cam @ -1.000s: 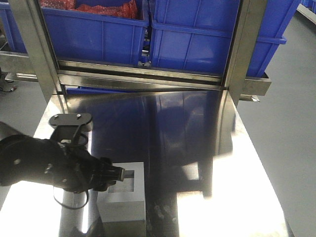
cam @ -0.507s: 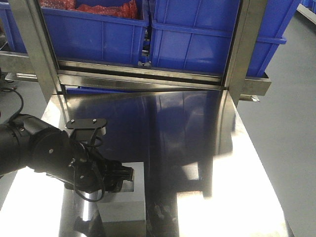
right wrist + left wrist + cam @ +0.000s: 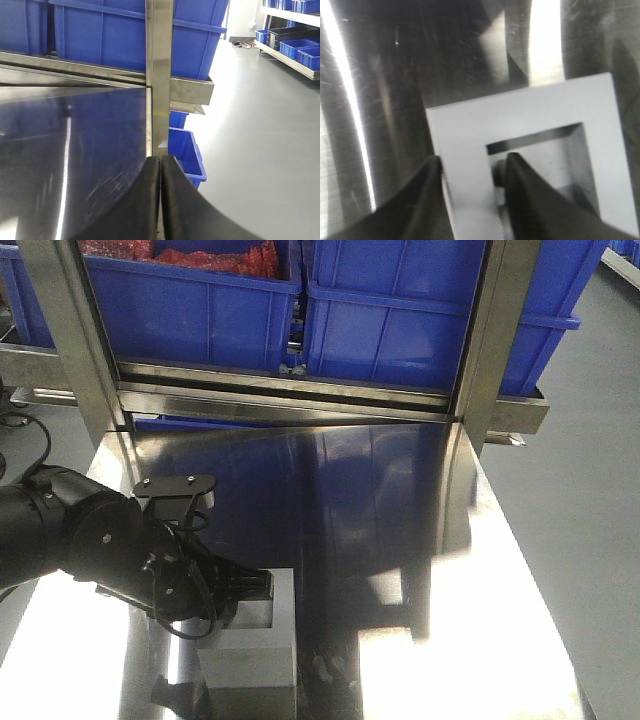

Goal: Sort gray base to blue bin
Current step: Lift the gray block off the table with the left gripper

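left wrist-mounted: left end effector (image 3: 474, 160) tight across gray base (image 3: 530, 115) wall, steel tabletop (image 3: 395, 75) beyond its edges

Bright glare streaks on the steel table (image 3: 480, 640); left wrist view blurred

Shiny steel table (image 3: 480, 570), gray floor (image 3: 590, 440) beyond

One gray base (image 3: 250, 665), one steel table (image 3: 480, 640), one left gripper (image 3: 472, 160) and one right gripper (image 3: 160, 200) (two in all); the front view shows two blue bins (image 3: 190, 315) on one rack (image 3: 290, 400), a third cut off at left.
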